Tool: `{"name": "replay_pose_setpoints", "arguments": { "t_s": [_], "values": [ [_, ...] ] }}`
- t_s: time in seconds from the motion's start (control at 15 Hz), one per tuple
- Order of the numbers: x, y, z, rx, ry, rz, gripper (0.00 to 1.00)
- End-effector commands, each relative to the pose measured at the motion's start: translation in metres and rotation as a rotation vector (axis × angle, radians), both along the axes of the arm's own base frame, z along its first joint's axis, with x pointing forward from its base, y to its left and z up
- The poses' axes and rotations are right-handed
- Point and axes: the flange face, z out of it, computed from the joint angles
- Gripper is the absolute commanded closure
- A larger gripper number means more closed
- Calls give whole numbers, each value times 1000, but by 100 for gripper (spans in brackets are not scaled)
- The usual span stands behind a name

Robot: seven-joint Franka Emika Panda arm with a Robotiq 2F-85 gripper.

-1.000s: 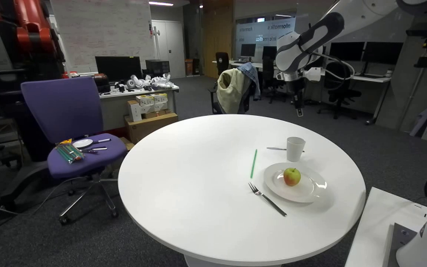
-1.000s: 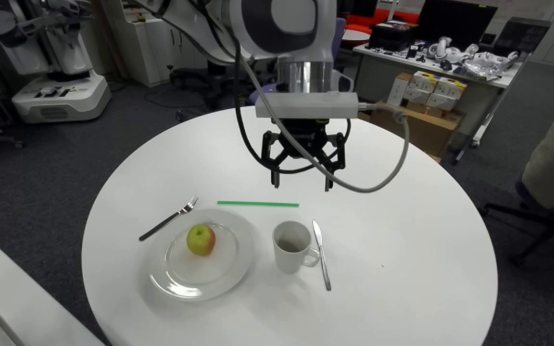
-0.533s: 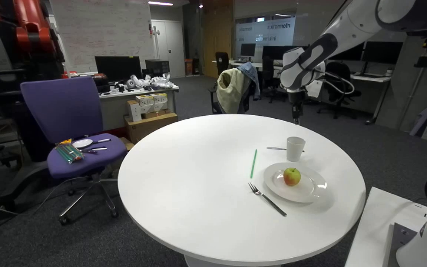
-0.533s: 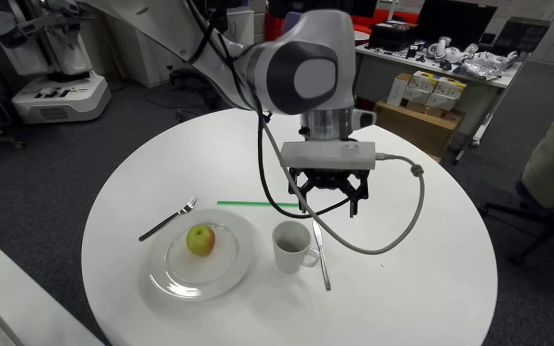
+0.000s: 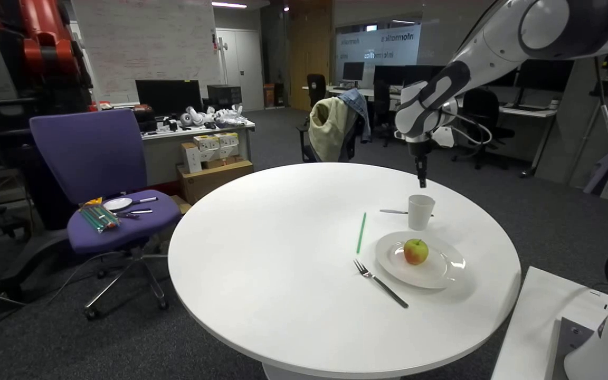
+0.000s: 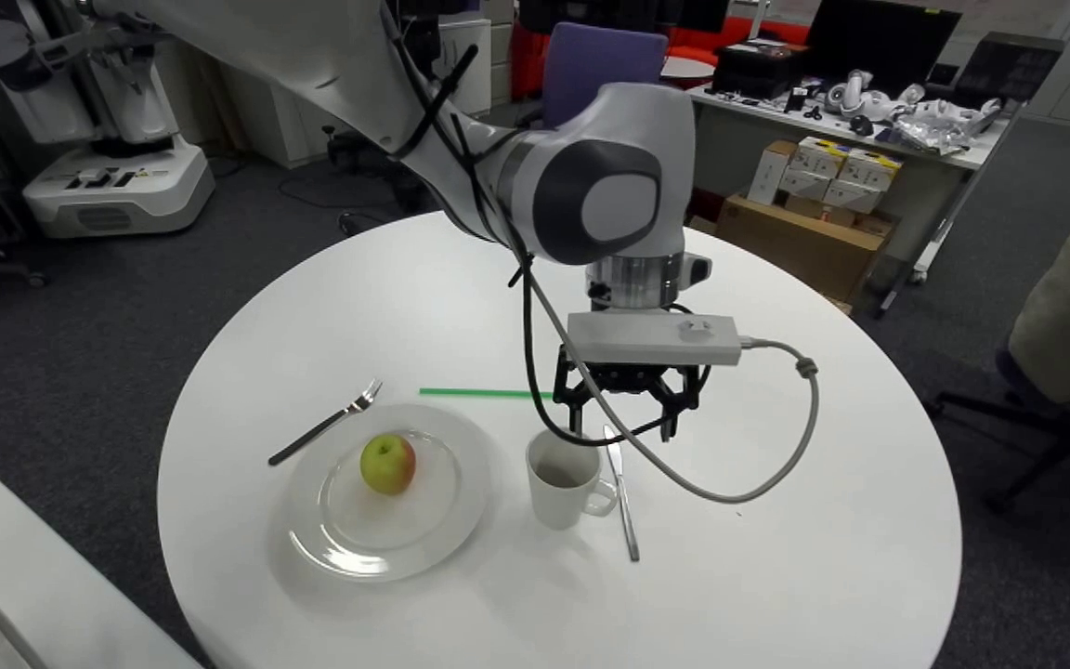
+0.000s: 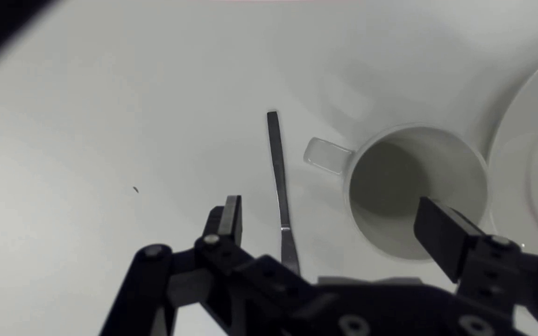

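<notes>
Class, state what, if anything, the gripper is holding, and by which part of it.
Nothing is held: the gripper hangs open above the table, near the mug.

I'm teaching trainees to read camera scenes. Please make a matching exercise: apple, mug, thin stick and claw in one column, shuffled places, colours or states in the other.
1. apple
2. mug
3. thin stick
4. claw

A. open, above the table
B. resting on the plate
C. green all over
D. standing between plate and knife

Pairs: 1-B, 2-D, 3-C, 4-A
</notes>
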Motion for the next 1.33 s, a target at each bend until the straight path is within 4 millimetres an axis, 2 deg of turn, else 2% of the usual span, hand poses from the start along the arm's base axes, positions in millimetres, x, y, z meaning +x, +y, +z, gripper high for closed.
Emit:
{"name": "replay_pose_setpoints", "arguments": {
  "t_s": [0.0,0.27,0.6,1.0,1.27],
  "values": [
    [5,-22,17,79,7,41,0],
    [3,-36,13,99,46,52,0],
    [1,-48,-2,105,56,148,0],
    [-9,-63,-6,90,96,257,0],
    [-15,-71,-20,82,101,189,0]
  ]
}}
